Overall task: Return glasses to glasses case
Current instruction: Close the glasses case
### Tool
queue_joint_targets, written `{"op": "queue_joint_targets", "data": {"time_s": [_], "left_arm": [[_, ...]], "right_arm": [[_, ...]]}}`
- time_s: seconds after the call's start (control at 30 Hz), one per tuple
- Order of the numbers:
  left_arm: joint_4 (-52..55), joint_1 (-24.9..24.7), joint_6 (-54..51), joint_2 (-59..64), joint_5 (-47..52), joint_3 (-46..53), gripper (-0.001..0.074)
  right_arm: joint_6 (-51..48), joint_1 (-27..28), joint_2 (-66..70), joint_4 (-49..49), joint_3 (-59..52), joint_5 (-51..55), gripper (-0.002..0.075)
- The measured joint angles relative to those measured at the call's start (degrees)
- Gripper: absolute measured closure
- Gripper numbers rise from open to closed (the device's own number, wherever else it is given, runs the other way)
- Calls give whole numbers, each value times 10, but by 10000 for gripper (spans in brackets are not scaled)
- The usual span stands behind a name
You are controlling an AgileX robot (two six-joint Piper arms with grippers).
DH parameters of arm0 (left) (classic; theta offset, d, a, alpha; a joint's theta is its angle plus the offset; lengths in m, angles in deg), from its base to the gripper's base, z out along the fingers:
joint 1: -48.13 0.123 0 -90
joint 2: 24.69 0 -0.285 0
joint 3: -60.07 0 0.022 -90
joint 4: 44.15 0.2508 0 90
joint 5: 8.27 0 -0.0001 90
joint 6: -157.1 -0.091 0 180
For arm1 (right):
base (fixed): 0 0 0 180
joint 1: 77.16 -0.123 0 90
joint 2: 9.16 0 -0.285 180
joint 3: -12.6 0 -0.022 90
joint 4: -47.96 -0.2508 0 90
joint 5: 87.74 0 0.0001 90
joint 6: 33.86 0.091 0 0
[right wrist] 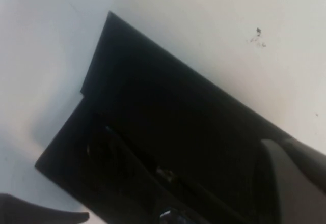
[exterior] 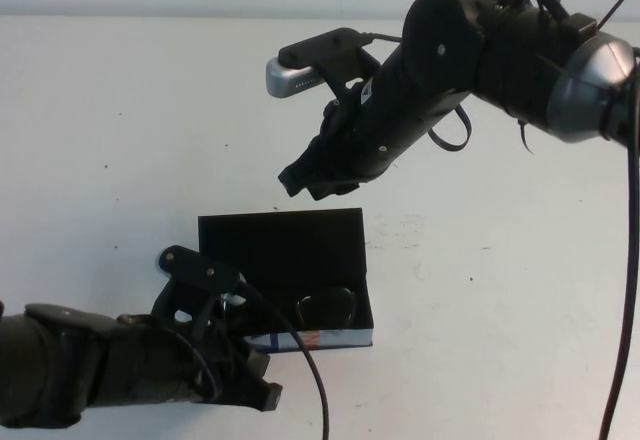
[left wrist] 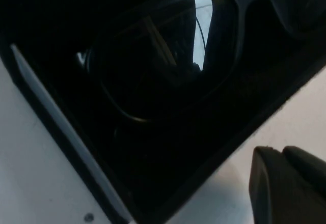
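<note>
The black glasses case (exterior: 282,245) lies open in the middle of the table, its lid tilted back and its patterned side (exterior: 322,339) facing me. The dark-framed glasses (exterior: 326,309) lie inside the tray, toward its right end. My left gripper (exterior: 262,388) is shut and empty, low at the case's front left corner. In the left wrist view one lens (left wrist: 153,66) fills the case (left wrist: 61,114), with my gripper (left wrist: 285,183) just outside its wall. My right gripper (exterior: 305,180) hovers shut and empty above the lid's far edge, and its wrist view looks down on the case (right wrist: 168,117).
The white table (exterior: 120,130) spreads around the case. The left arm's cable (exterior: 305,360) loops over the case's front edge. A dark shape (right wrist: 41,215) shows in one corner of the right wrist view.
</note>
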Motion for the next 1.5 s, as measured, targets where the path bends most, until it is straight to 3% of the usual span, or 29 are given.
{"op": "queue_joint_targets", "data": {"time_s": [0.9,1.5], "left_arm": [[-6,0,-33,38,-1,-22,736],[-6,0,-33,38,-11,-23,736]], "right_arm": [[0,5,101,-19,24,-145,737],[0,5,176,-36,156,34,737]]}}
